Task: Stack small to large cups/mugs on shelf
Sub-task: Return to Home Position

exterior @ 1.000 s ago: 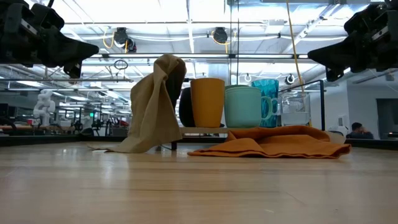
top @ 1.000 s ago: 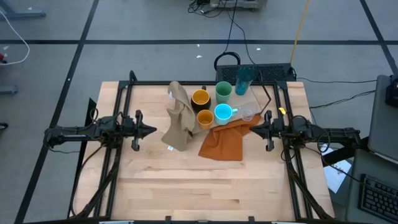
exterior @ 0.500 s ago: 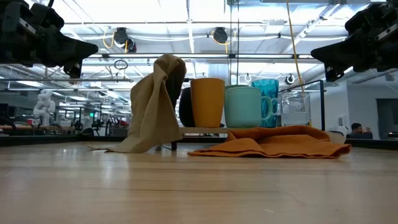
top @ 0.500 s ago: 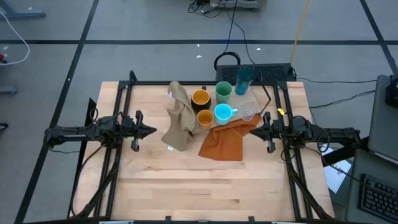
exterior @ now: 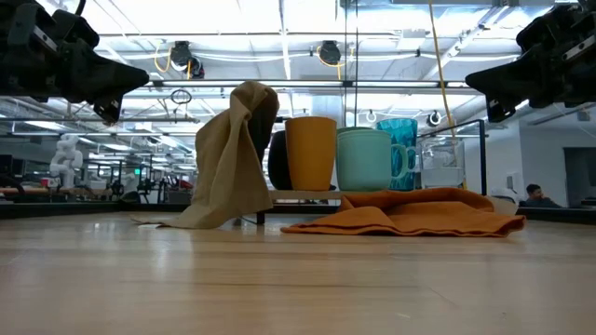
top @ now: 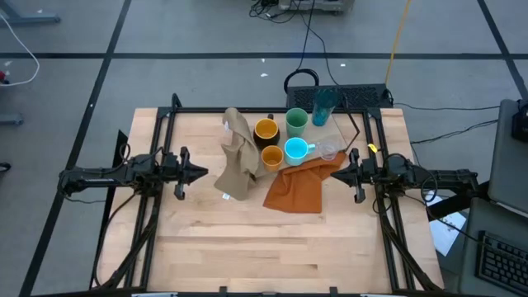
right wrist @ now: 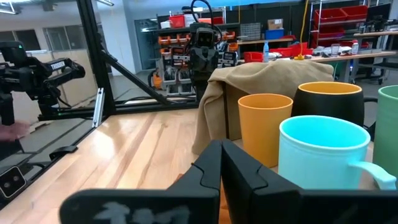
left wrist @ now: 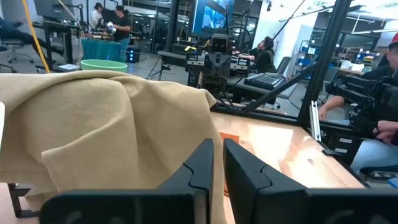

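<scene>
The cups stand in a cluster on the light wood shelf (top: 340, 132) at the table's far middle. They are the teal tumbler (top: 323, 104), light green cup (top: 297, 122), black mug (top: 266, 129), orange cup (top: 272, 157), cyan mug (top: 295, 149) and clear glass (top: 329, 152). The low view shows the shelf (exterior: 298, 194) raised a little above the tabletop. My left gripper (top: 202, 173) hovers shut, left of the cluster, pointing at the tan cloth (left wrist: 106, 130). My right gripper (top: 334, 173) hovers shut to the right, pointing at the cyan mug (right wrist: 323, 155) and orange cup (right wrist: 264, 127).
A tan cloth (top: 238, 157) stands draped high at the cluster's left side and hides part of it. An orange cloth (top: 299, 186) lies crumpled on the table just in front of the cups. The near half of the tabletop (top: 264, 247) is bare wood.
</scene>
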Robot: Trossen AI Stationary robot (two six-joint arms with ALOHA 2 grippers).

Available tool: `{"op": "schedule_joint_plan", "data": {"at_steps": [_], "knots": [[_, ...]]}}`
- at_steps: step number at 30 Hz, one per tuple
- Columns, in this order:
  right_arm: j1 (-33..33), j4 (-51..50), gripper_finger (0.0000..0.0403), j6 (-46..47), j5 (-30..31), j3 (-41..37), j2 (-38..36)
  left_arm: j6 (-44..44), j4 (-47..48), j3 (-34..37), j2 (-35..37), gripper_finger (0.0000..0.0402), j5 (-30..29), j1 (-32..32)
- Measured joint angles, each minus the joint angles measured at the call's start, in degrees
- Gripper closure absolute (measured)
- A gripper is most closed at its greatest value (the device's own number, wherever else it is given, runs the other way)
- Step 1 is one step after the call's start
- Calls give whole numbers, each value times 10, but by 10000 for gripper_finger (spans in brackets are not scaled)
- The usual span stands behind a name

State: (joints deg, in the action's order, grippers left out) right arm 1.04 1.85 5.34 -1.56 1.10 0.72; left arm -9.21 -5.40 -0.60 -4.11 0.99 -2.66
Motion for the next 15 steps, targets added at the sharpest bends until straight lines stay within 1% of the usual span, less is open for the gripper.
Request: {"op": "schedule_joint_plan", "data": {"at_steps": [15], "knots": [[0,0,403,0,0,0,0,0,-4,0,0,366,0,0]]}}
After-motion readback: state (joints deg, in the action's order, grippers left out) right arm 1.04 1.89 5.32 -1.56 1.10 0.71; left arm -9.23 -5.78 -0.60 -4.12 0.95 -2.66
